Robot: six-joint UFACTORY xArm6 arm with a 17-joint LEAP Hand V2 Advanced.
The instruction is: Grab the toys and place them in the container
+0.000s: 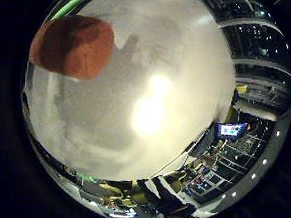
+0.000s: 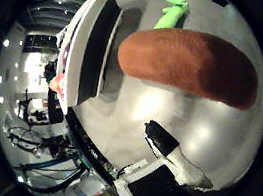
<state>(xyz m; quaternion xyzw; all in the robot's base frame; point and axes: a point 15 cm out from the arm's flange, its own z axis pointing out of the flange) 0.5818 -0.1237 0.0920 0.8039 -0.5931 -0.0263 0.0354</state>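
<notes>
Toys first: an orange-brown plush toy (image 2: pixel 190 62) lies close under the palm on the glossy white table (image 1: pixel 154 54), a green toy (image 2: pixel 171 11) just beyond it. One straight finger of the hand (image 2: pixel 173 153) shows, holding nothing. A white container (image 2: pixel 87 45) stands beside the toys.

Toy (image 2: pixel 190 62): rusty orange-brown, plain, finely speckled matte skin, no pattern. 2nd toy (image 2: pixel 172 12), at its 12 o'clock: bright lime green, plain. Table (image 1: pixel 153 64): glossy white-grey w/ pale glare patches. Container (image 2: pixel 87 45), at orange toy's 9 o'clock: white walls, black inside. Hand (image 2: pixel 173 153): black fingertip, white body.
</notes>
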